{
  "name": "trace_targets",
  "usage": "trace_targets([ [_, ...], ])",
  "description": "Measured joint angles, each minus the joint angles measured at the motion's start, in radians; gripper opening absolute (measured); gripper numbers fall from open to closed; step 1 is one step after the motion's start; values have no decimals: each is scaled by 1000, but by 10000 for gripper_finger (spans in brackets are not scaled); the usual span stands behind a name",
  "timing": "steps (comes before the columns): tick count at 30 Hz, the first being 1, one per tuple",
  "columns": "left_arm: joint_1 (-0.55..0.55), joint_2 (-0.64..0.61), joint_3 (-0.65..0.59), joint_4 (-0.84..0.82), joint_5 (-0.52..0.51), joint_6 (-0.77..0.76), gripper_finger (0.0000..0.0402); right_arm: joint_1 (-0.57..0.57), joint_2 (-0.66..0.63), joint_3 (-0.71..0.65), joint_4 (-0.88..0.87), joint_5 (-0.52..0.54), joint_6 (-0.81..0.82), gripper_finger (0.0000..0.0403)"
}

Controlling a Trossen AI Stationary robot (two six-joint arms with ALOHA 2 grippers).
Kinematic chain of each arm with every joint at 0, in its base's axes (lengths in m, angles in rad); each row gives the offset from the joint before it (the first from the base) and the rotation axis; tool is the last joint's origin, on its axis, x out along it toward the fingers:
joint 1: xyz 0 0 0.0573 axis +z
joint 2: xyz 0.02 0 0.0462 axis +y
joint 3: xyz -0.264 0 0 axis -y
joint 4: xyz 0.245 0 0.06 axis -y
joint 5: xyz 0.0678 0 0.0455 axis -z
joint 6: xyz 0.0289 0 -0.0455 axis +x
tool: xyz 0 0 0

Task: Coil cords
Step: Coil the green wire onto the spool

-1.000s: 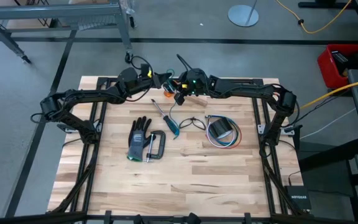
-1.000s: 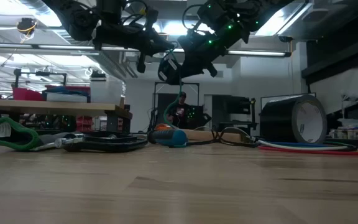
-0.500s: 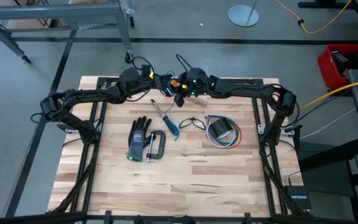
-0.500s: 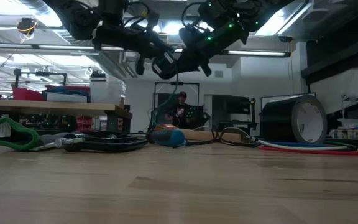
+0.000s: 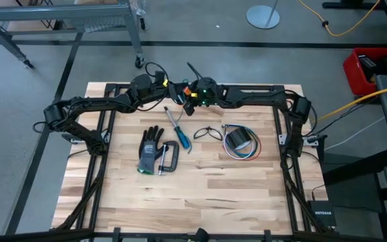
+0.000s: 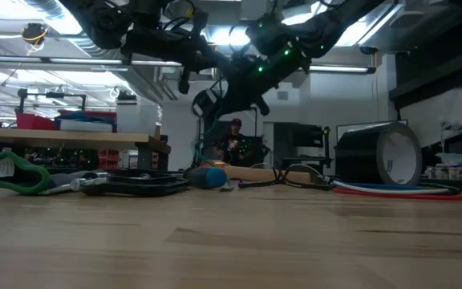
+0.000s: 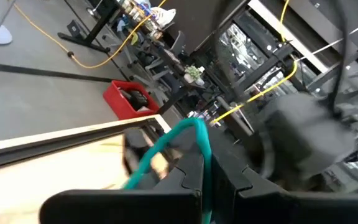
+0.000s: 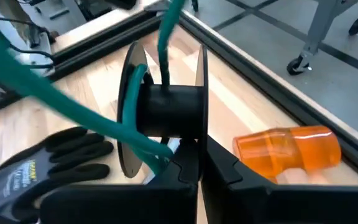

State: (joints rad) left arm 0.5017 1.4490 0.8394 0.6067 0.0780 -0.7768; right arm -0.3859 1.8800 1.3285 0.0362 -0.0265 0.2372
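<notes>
Surface (image 5: 200, 188): wooden; tools lie mid-board.
Right end effector (image 5: 191, 93): raised at far edge, pressed together on the teal cord (image 8: 73, 109), beside a black spool (image 8: 166, 106).
Left end effector (image 5: 175, 90): just beside it, pinching the same cord (image 7: 185, 134).
Relation: cord spans the short gap between them; both equally near.

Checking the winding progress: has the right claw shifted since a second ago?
Yes. In the high view the right claw has moved toward the left claw and slightly down toward the table.
</notes>
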Motion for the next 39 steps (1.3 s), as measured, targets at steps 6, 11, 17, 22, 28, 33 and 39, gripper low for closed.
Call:
trace_targets([
  [6,-12,0,4,-13,0,25,0,-1,16,0,59,4,24,1],
  [11,-16,-3,6,-31,-4,19,0,-1,18,16,70,5,16,1],
  [17,-16,-4,7,-32,1,24,0,-22,18,28,57,8,10,1],
  [22,-17,2,4,-53,28,21,0,-62,12,34,51,8,18,1],
  [28,-16,0,3,-60,30,22,0,-89,12,34,59,-19,21,1],
  [33,-17,0,3,-74,30,25,0,-95,12,33,87,-36,25,1],
  [39,-18,-2,4,-124,26,25,0,-109,13,33,123,-49,33,1],
])
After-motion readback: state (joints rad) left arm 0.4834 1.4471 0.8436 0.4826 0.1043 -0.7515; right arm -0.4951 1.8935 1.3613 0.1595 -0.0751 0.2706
